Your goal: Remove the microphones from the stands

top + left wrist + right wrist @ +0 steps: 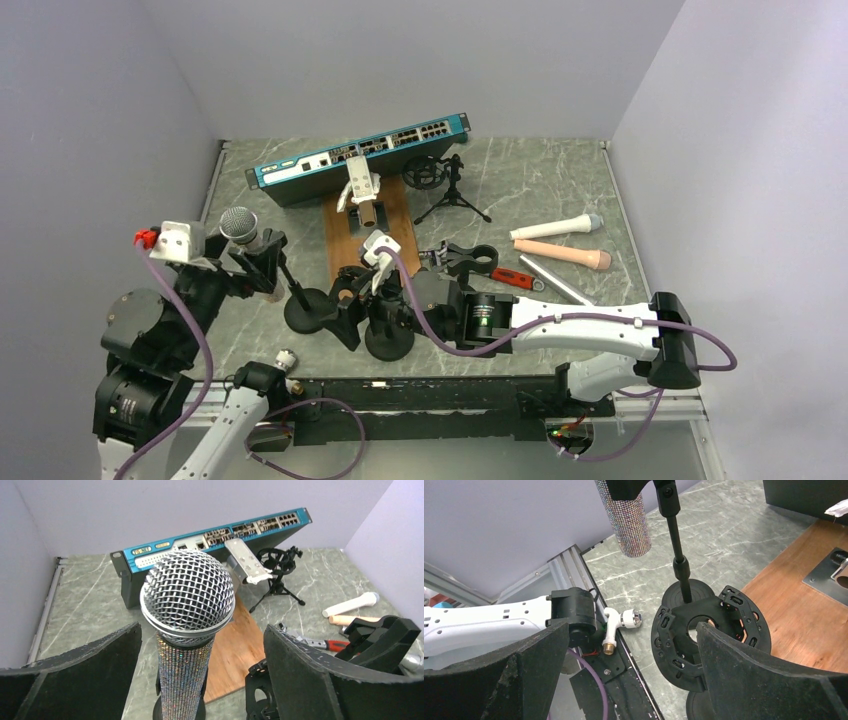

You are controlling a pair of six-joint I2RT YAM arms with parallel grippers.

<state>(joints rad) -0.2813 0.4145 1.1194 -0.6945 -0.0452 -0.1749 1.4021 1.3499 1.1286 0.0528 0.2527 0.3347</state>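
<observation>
Microphone (187, 595) stands near upright in the stand (676, 540), mesh head uppermost.

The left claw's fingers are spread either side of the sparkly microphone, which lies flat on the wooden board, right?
Not quite. The microphone isn't lying on the board; it is held in the air by its stand, as the right wrist view shows. The left gripper is indeed open either side of it.

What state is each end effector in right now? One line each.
Left end effector: open, straddling the microphone without gripping it.
Right end effector: open, holding nothing.
</observation>
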